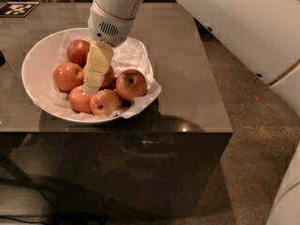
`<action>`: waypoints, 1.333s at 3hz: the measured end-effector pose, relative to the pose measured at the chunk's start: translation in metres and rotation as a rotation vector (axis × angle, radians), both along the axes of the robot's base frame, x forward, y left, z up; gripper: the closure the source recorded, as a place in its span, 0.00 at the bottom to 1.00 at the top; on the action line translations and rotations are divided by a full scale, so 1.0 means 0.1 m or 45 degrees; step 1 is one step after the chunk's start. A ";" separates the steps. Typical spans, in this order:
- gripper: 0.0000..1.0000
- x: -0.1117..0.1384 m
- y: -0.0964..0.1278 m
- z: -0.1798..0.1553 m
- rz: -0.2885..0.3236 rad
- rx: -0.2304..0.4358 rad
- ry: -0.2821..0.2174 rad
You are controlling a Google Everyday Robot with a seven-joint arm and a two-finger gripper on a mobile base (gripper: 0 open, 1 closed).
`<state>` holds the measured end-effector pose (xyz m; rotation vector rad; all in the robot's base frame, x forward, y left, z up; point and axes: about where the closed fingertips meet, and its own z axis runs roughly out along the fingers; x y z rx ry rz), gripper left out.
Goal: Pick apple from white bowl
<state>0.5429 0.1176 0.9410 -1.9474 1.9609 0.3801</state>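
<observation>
My hand [93, 87] hangs over the white bowl [36, 62] at the frame's upper left, among other apples [68, 76] (open or closed, I cannot tell). The apple [131, 84], round, red-orange, dark-marked, sits just right of it on crumpled paper [133, 55].

arm [234, 27]: broad white glossy shell across the upper right, smooth and flat-sided. small dark round spots along its lower edge; screw or hole, cannot tell. thin tan seam near the right border. wrist housing [110, 25]: white, rounded, drum-like, with a dark slotted grille on its face and one small dark dot beside the grille. gripper [92, 88]: pale yellow, blocky, stepped, narrowing toward the tip; sits low over the middle of the white bowl [37, 55]. second white curved body panel [286, 196] at the lower right corner.
</observation>
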 end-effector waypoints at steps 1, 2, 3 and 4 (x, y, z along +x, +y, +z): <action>0.00 0.15 -0.10 -0.17 -0.042 0.006 0.034; 0.00 0.15 -0.10 -0.17 -0.042 0.007 0.034; 0.00 0.16 -0.04 -0.23 -0.017 0.020 0.044; 0.00 0.17 -0.02 -0.27 -0.011 0.025 0.051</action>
